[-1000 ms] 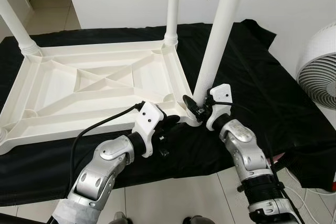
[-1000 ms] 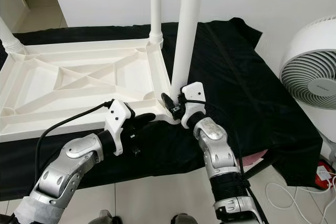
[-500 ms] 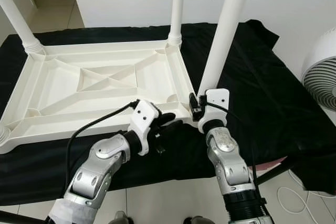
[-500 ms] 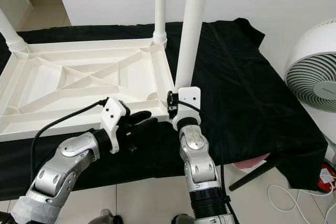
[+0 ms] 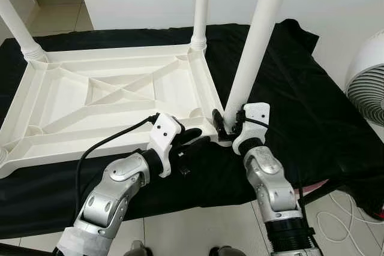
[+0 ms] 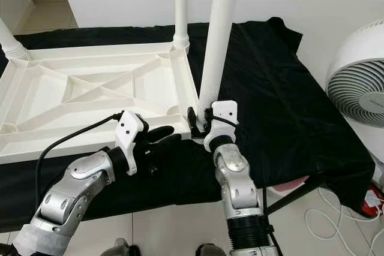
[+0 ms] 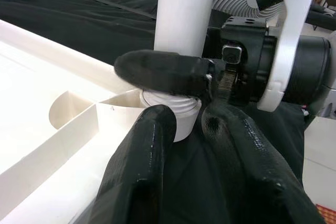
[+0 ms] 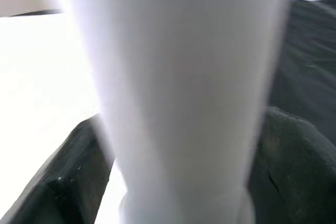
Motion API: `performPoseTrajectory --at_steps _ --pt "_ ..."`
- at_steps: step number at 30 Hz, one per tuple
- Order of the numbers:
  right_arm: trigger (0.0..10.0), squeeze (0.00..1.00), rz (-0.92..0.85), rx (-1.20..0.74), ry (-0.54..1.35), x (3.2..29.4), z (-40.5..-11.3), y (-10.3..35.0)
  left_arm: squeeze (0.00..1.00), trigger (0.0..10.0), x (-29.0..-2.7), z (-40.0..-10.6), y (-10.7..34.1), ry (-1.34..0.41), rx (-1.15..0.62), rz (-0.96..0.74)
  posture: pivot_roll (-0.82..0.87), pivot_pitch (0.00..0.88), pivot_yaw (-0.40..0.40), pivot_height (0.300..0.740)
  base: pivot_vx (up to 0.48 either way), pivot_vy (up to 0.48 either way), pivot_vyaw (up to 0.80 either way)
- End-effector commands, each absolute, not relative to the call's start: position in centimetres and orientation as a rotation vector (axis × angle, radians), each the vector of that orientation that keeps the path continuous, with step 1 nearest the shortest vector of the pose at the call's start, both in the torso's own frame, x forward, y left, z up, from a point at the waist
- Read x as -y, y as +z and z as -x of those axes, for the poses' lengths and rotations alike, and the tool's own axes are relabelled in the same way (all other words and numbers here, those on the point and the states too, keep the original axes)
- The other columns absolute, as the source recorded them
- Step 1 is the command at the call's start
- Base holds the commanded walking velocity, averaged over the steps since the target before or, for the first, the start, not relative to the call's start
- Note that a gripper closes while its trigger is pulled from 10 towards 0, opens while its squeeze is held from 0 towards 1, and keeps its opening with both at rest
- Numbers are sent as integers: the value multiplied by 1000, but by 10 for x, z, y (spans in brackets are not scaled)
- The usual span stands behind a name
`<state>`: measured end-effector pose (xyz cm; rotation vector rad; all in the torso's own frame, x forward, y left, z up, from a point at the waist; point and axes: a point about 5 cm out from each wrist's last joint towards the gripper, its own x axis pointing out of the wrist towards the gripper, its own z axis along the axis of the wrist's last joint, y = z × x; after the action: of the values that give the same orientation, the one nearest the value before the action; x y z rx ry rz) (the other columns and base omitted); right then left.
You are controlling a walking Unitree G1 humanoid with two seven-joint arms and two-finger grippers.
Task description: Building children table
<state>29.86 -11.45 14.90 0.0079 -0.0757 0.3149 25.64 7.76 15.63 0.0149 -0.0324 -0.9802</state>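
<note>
Four sockets on upturned white tabletop (image 5: 114, 97), lying on black cloth (image 5: 288, 88); near-right table leg (image 5: 255, 40) stands in its corner socket. Right gripper (image 5: 227, 125) open round leg base. Left gripper (image 5: 195, 138) fingers parted, resting at near edge w/o grasping. Risk, est.: leg leans if not fully seated, socket cross-threads. No brands/labels legible. Fan (image 6: 360, 76) far right.
</note>
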Motion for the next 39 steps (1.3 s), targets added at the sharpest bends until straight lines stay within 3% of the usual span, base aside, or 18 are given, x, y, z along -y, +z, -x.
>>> performPoseTrajectory --at_steps 1,4,10,18,20,21,22,23,36,37,38,39 --pt "10000 0 -13 80 396 112 -298 151 0 10000 -79 -255 156 -974 25 -22 -64 76 8 740 0 0 0" --pt "10000 0 38 91 539 117 -302 155 0 10000 -80 -257 158 -972 28 -25 -62 76 16 740 0 0 0" --pt "10000 0 63 76 629 137 -317 156 0 10000 -82 -257 159 -968 31 -29 -55 73 13 740 0 0 0" --pt "10000 0 119 61 755 138 -322 154 0 10000 -82 -257 161 -968 36 -27 -51 74 19 740 0 0 0" --pt "9608 0 139 48 802 138 -322 152 0 10000 -82 -258 162 -968 37 -26 -49 73 20 740 0 0 0" --pt "3294 0 155 39 845 138 -323 150 0 10000 -82 -258 162 -968 39 -26 -48 73 20 740 0 0 0" --pt "3294 0 155 39 845 138 -323 150 0 10000 -82 -258 162 -968 39 -26 -48 73 20 740 0 0 0" --pt "0 0 158 30 873 137 -323 148 0 10000 -82 -258 163 -968 39 -26 -46 74 21 740 0 0 0" --pt "0 0 169 10 876 139 -320 138 0 10000 -84 -257 162 -957 33 -22 -36 78 19 740 0 0 0" --pt "7922 0 170 10 838 140 -320 138 0 10000 -84 -257 162 -955 31 -21 -29 73 17 740 0 0 0" --pt "10000 0 177 4 794 139 -320 136 0 10000 -85 -257 161 -953 29 -22 -27 69 16 740 0 0 0" --pt "10000 0 174 2 748 136 -320 135 0 10000 -85 -257 161 -952 29 -24 -27 68 14 740 0 0 0"
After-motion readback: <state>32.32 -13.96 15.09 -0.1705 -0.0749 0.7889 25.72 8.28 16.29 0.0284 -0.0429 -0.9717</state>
